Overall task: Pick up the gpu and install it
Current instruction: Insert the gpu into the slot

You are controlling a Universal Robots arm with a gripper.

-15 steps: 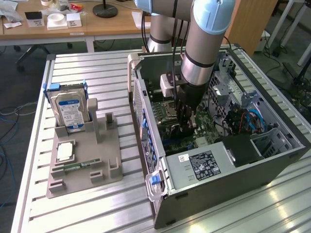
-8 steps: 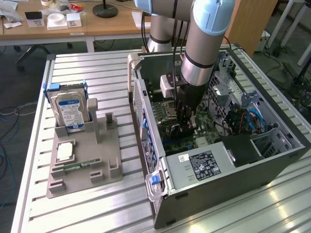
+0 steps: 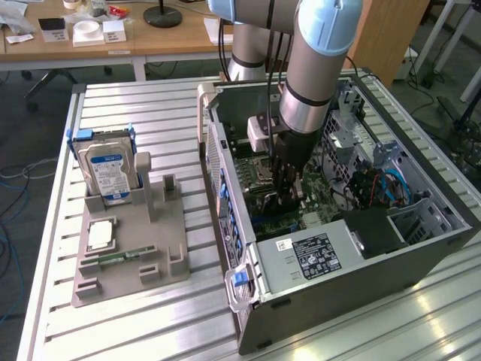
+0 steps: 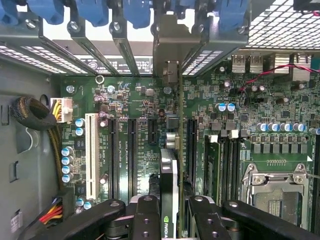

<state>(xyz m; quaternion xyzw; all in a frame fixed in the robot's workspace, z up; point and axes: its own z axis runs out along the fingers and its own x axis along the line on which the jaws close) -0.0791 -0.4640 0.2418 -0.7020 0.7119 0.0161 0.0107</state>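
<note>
Gpu (image 4: 169, 192) first; going from the exterior view's left: a grey tray (image 3: 150, 252) on the slatted table (image 3: 56, 331) holds a hard drive (image 3: 107, 171), a cpu (image 3: 101, 235) and a memory stick (image 3: 120, 258); to the right the open case (image 3: 331, 282) has the hand (image 3: 288, 197) lowered over its motherboard (image 4: 145, 150); in the wrist view the hand's partly closed fingers (image 4: 145, 215) clamp the card edge-on, standing above the slots, its bracket end towards the rear openings. It looks light, stiff and fragile; best held by the board's long edges, clear of the contacts.
</note>
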